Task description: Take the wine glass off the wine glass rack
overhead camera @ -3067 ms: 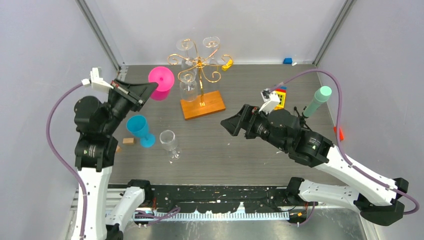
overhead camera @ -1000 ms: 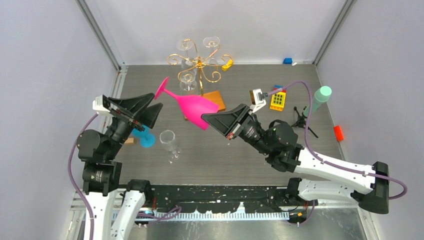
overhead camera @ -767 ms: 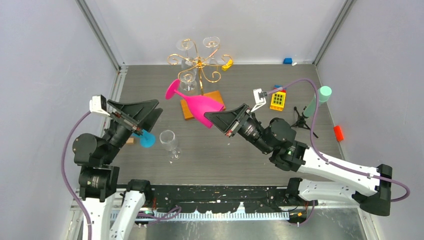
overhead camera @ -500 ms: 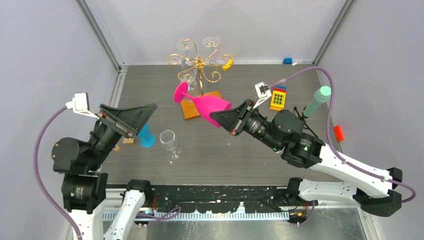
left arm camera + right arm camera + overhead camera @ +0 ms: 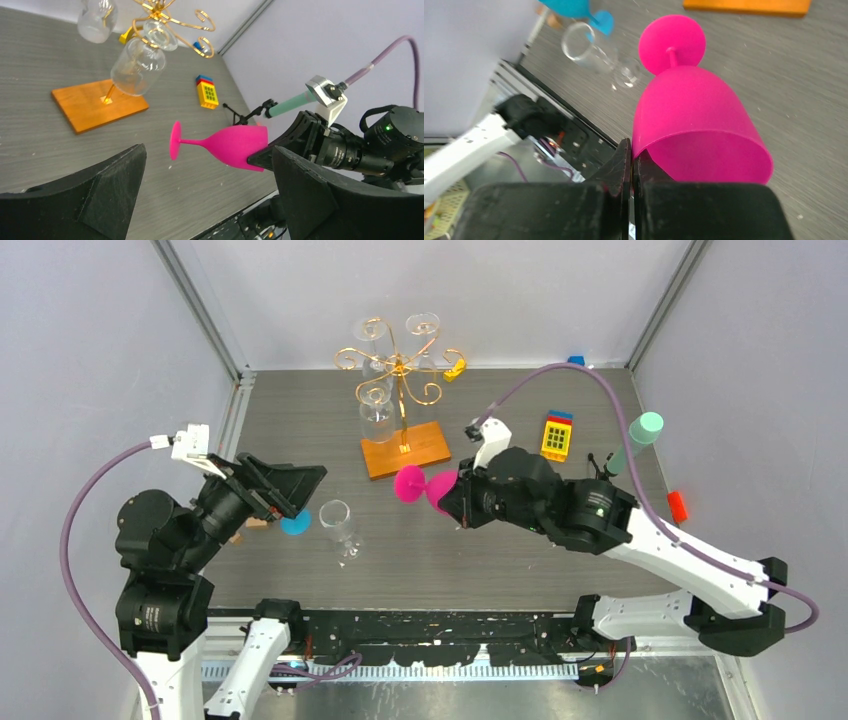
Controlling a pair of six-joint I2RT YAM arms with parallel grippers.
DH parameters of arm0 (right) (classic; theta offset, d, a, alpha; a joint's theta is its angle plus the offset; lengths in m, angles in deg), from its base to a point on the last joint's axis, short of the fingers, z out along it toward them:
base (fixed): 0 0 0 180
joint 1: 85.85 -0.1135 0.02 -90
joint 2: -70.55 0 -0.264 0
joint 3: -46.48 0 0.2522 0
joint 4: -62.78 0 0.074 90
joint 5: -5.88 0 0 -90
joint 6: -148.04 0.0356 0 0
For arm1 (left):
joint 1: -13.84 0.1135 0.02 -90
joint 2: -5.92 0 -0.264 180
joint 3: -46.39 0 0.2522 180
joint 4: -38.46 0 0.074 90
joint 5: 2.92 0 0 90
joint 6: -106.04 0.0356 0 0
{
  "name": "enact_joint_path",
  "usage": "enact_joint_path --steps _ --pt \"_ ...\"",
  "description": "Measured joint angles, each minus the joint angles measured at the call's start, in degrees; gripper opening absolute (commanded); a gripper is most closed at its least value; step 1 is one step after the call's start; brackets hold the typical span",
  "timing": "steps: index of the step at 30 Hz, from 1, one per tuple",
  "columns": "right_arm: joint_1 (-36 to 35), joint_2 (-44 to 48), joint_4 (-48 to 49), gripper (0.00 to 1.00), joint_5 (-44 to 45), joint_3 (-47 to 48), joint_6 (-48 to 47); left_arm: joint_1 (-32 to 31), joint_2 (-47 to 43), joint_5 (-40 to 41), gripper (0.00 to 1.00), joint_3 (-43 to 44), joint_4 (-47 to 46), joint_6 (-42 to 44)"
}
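Now the right gripper is pinching the rim of the pink wine glass, its two fingers closed down to a thin slit with the wall of the bowl between them, as the right wrist view is showing. The glass is lying on its side in that grip, its round foot pointing toward 9 o'clock in the top view, and it is sitting off the wine glass rack, just at 6 o'clock of the rack's wooden base; from the left wrist view it appears to be hanging clear of the table. The rack is standing at 12 o'clock on the table, with clear glasses hanging bowl-down from its gold scroll arms. The left gripper is hovering at 9 o'clock of the pink glass, spread wide and holding nothing. A blue goblet is showing just beneath it, and a clear glass is sitting on the table at its 4 o'clock.
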Motion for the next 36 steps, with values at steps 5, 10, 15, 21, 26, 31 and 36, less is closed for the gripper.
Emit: enact_joint_path --steps 5,10,15,21,26,31,36 --pt "0.0 -6.0 -7.5 0.00 0.0 2.2 -1.4 0.0 0.0 0.3 1.00 0.0 3.0 3.4" --pt "-0.6 -10.1 -9.9 0.00 -0.1 2.4 -1.8 0.0 0.0 0.4 1.00 0.0 4.3 5.4" --pt "-1.6 -15.2 -10.6 0.00 -0.5 3.4 -2.3 0.0 0.5 0.4 1.00 0.0 6.1 6.4" --pt "-2.9 -20.9 -10.7 0.00 -1.5 5.4 -3.1 0.0 2.3 0.4 1.00 0.6 7.7 6.4" --pt "-3.4 -24.9 -10.6 0.00 -2.5 7.6 -3.3 0.0 2.3 1.6 1.00 0.9 8.9 7.0" --pt "-3.8 -28.9 -10.6 0.01 -3.5 9.5 -3.3 0.0 2.3 3.0 1.00 2.7 10.8 8.3" --pt "-4.1 -32.9 -11.0 0.05 -4.8 11.5 -3.3 0.0 2.3 3.6 1.00 3.9 12.2 9.5"
